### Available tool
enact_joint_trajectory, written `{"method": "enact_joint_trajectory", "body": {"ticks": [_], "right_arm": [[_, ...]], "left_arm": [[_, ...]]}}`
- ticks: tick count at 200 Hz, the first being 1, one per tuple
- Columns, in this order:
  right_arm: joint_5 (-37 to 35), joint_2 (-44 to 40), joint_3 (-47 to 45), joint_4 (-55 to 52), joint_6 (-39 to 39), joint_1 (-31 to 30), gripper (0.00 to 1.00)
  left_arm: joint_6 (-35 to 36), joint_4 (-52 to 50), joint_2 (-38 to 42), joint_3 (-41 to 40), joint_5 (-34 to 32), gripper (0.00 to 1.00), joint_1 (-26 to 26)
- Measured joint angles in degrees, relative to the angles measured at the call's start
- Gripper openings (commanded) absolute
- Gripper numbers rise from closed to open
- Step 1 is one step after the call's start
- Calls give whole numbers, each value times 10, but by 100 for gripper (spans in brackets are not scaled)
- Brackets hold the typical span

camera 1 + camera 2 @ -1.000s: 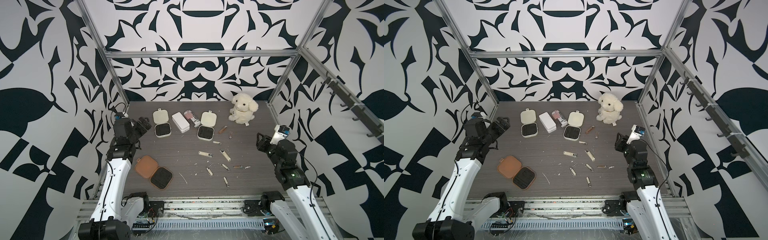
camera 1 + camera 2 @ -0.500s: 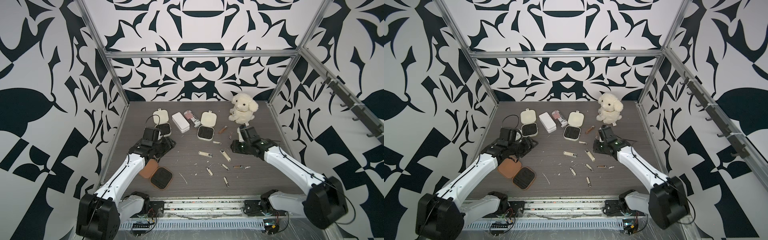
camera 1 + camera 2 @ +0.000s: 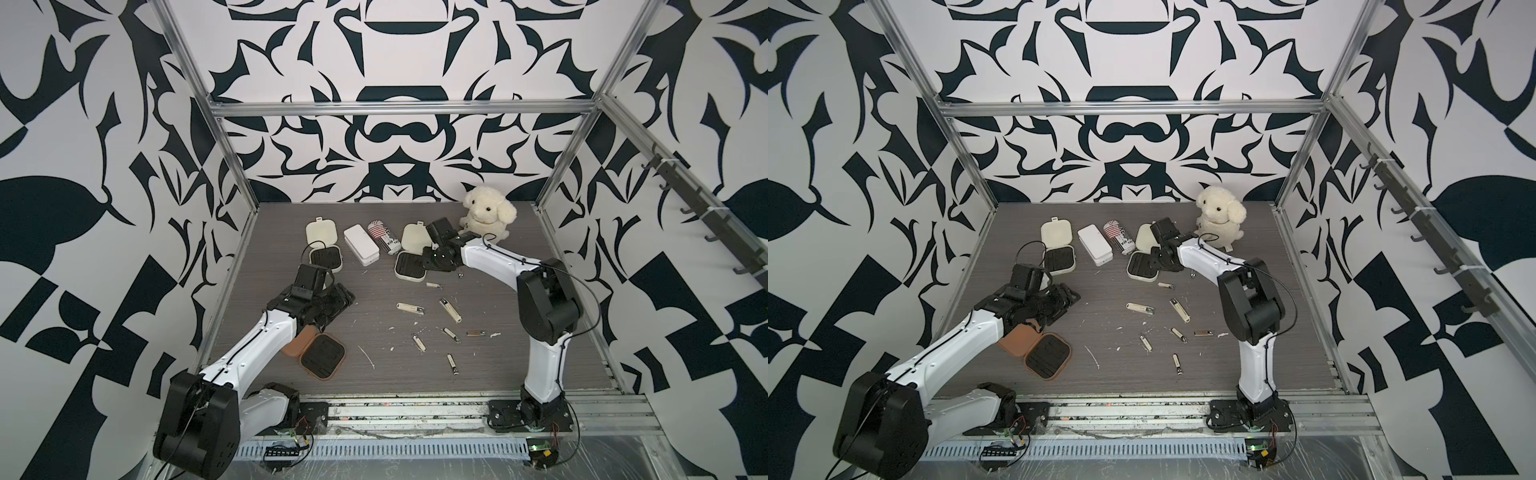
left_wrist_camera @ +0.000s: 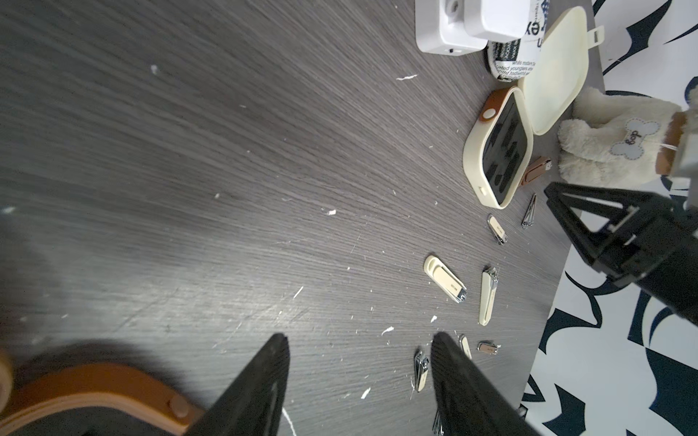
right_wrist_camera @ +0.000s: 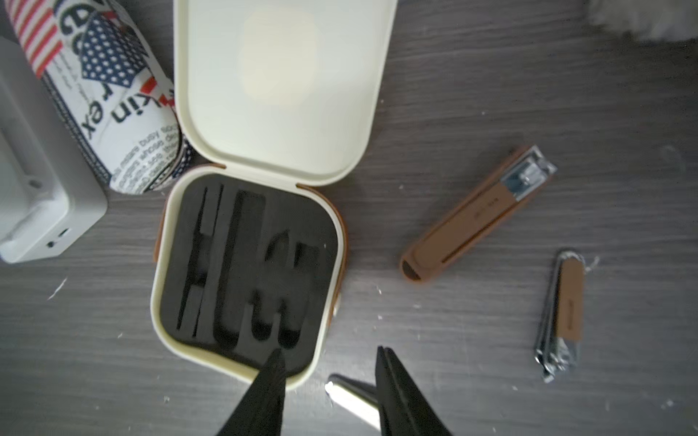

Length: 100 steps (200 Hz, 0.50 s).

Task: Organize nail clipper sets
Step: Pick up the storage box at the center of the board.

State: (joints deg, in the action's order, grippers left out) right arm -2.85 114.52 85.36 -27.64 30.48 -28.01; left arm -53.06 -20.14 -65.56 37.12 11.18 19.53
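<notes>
Cream, the open case [image 3: 409, 268] sits upper centre in both top views, its black slots empty for refilling. The right tool [image 5: 328, 351] hangs over its rim, slightly parted and gripping nothing, likely lining up on a silver clipper [image 5: 347, 396] half hidden under that tool. Lower left, the left tool [image 4: 359, 336], parted and empty, hovers beside the tan case [image 3: 323, 356], partly covered by its arm.
</notes>
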Motion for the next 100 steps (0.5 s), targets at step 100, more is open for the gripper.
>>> {"method": "enact_joint_trajectory", "body": {"ticks": [100], "right_arm": [[-10, 53, 28, -21, 13, -3, 36]], "left_arm": [[-7, 10, 23, -24, 1, 65, 0]]}}
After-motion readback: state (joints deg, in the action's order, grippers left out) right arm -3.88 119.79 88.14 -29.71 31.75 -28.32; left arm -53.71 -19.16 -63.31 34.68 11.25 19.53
